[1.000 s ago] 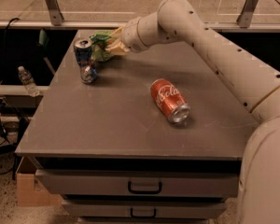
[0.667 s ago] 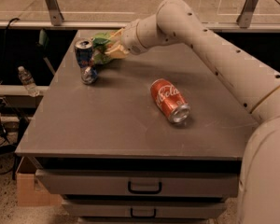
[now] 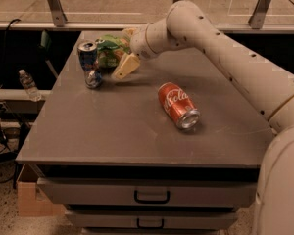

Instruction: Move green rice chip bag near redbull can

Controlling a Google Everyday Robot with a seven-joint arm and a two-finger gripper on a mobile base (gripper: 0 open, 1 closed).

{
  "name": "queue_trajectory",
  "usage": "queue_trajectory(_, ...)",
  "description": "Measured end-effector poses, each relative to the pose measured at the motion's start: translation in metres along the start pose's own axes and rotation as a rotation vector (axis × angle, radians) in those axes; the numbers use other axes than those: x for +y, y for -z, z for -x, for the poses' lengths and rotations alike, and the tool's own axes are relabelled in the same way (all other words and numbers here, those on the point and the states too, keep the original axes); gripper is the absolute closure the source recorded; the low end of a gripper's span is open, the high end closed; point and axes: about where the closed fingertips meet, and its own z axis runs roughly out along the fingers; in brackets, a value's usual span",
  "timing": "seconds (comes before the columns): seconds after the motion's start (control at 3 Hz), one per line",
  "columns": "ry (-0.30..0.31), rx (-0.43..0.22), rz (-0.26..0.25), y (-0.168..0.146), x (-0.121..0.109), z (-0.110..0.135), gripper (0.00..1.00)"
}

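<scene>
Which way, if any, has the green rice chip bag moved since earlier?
No. The green rice chip bag stays beside the upright blue can, with the end effector at its right side.

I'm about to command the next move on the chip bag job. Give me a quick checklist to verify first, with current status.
1. Green rice chip bag close to the redbull can, at the table's far left: ok.
2. Gripper at the bag's right side: ok.
3. Gripper holding the bag: no.
4. Bag clear of the upright blue can: cannot tell, they look very close.
5. Coca-Cola can on its side mid-table, apart from the gripper: ok.
</scene>
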Motion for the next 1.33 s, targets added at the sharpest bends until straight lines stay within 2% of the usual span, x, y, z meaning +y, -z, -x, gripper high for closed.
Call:
queue_trajectory(0.33,-0.015,0.057,-0.071,0.035,-0.023,-0.027,0.00)
queue_trajectory(0.67,-0.060,0.030,-0.176,0.099,-0.060,-0.047,0.00)
queue_trajectory(1.0,-0.113,-0.024,-0.339,0.204,-0.094,-0.047,0.00)
queue_trajectory(1.33,-0.126,-0.021,-0.363,0.223,-0.097,-0.055,0.00)
